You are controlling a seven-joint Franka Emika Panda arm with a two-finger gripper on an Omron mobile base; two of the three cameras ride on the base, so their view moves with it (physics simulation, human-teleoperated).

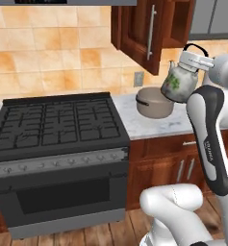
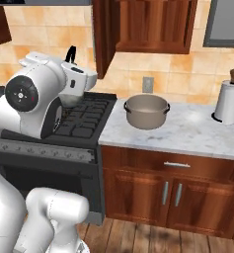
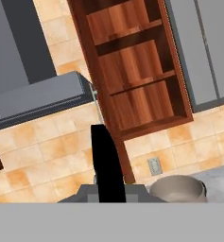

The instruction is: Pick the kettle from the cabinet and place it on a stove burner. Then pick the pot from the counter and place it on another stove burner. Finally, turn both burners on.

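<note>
I have the claw (image 1: 195, 54) clamped tight on the kettle (image 1: 179, 81) by its handle, so it hangs tilted in the air out of the cabinet (image 1: 142, 29) and to one side of the pot, which is on the counter beside the stove (image 1: 57, 122).

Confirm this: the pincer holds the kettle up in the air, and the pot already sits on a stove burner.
Wrong about the pot: the right base view shows it on the counter, beside the stove. The pincer does hold the kettle aloft.
</note>
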